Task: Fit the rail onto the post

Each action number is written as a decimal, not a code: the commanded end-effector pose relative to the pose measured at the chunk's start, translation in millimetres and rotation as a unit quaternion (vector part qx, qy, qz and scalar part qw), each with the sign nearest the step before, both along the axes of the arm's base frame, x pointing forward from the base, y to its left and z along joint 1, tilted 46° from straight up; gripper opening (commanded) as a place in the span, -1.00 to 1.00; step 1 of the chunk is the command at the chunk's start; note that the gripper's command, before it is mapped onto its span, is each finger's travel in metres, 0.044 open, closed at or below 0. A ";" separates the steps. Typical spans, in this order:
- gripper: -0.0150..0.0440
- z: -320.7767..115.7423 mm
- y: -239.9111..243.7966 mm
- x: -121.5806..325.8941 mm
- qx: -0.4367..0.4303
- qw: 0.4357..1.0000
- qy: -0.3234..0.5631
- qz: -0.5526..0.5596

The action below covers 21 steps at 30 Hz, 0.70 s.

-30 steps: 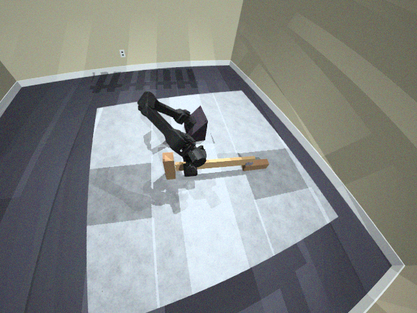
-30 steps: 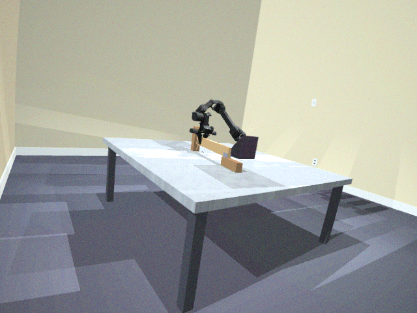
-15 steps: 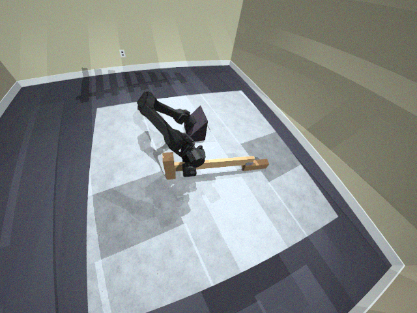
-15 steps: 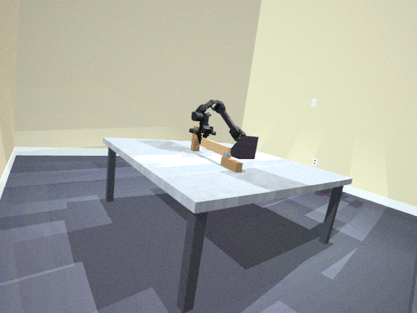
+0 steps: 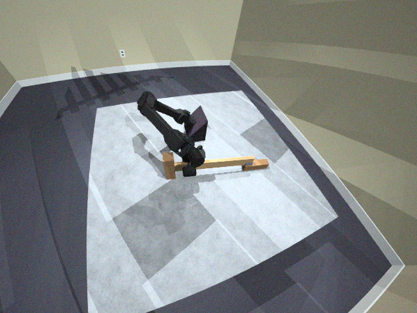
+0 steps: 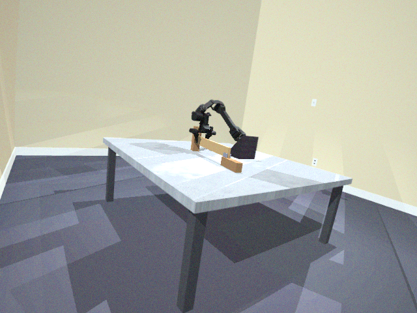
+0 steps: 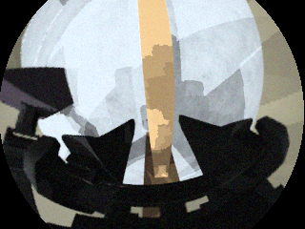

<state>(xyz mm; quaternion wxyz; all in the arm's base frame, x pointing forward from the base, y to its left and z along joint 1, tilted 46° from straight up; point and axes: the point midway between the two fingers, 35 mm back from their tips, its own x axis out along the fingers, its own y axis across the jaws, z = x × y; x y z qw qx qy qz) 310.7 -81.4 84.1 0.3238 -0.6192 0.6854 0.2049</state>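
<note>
Gripper (image 7: 154, 129) spread wide astride the bed rail (image 7: 156, 57), fingers off the wood, nothing held. Rail near end seemingly butted to the post (image 5: 168, 165), pegs hidden, far end in the bracket (image 5: 248, 163) on the footboard block (image 5: 258, 164). Best done now: lift straight up, no sideways drag, no brushing the rail off level.

A big gray desk (image 6: 215, 198) with dark legs stands in a room. The floor (image 6: 67, 235) is dark purple with lighter patches. The walls (image 6: 134, 67) are tan. A small white outlet (image 5: 122, 53) sits on one wall. A white baseboard (image 5: 134, 67) runs along the bottom.
</note>
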 end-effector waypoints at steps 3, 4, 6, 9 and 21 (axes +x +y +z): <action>1.00 0.0 -0.2 0.0 0.000 1.000 0.000 0.000; 1.00 0.0 -0.2 0.0 0.000 1.000 0.000 0.000; 1.00 0.0 -0.2 0.0 0.000 1.000 0.000 0.000; 1.00 -0.3 9.2 2.0 0.001 1.000 0.000 0.000; 1.00 -0.7 42.3 6.5 0.001 1.000 0.001 0.001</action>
